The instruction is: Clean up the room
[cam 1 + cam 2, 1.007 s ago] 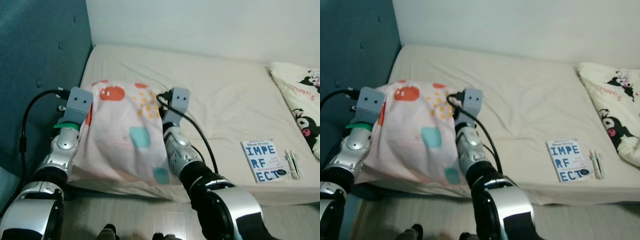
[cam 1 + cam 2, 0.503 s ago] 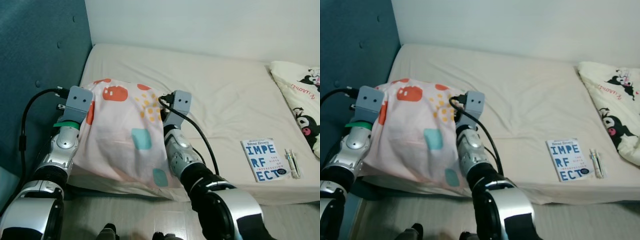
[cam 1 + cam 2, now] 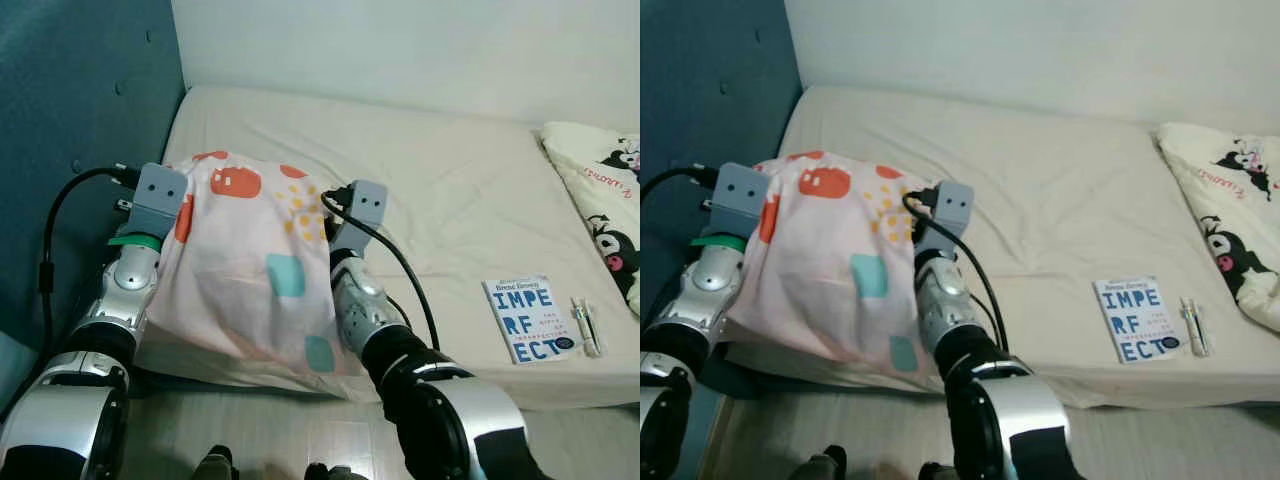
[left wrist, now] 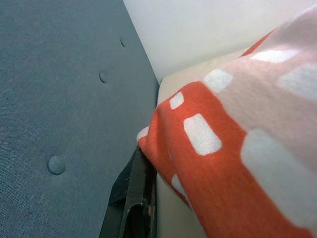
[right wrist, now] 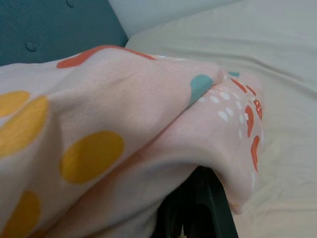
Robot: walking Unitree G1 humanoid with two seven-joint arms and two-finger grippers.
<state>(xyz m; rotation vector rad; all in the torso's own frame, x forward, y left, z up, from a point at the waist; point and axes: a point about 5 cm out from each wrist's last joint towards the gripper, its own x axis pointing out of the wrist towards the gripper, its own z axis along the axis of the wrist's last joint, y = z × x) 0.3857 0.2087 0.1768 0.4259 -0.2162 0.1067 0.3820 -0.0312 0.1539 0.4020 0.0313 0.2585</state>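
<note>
Pillow point(image 3: 245, 265) sits on the bed point(image 3: 450, 190) corner beside the blue headboard point(image 3: 80, 90), spanning both arms, left gripper point(image 4: 138, 198) and right gripper point(image 5: 195, 203) each clamped on an end.

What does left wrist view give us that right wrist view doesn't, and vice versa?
Left wrist view alone: the pillow's big orange patch with white rectangles, and a left gripper finger wedged under the pillow's edge beside the headboard.

Right wrist view alone: the pillow's yellow dots, a teal spot and small white and orange marks, a wide stretch of cream bed sheet, and a right gripper finger beneath the fabric fold.

Both: the pink patterned pillow draped over that gripper's fingers, the teal buttoned headboard and the sheet. Finger opening isn't readable in either.
</note>
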